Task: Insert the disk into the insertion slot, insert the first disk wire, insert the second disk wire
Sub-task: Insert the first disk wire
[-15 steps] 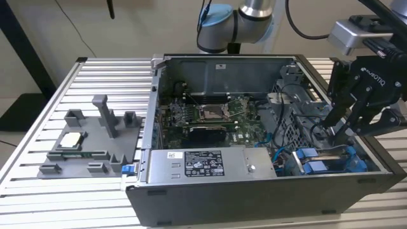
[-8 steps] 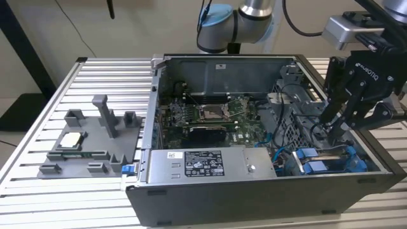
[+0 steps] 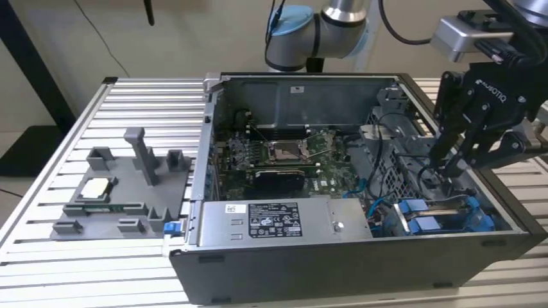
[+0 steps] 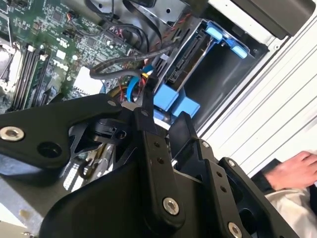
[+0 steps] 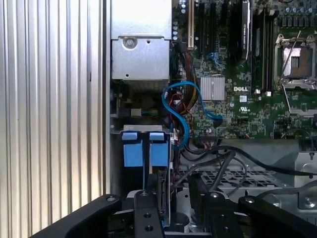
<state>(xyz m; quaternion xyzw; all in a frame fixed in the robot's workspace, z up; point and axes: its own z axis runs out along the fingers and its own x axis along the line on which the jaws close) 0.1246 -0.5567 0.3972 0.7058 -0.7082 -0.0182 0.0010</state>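
Gripper (image 3: pixel 447 168) above PC case (image 3: pixel 342 273), just above slotted-in disk (image 3: pixel 425 224).

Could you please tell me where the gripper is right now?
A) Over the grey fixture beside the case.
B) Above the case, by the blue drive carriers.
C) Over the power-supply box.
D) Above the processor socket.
B: in the exterior view the gripper hovers above the computer case, close to the blue drive carriers at that view's right.
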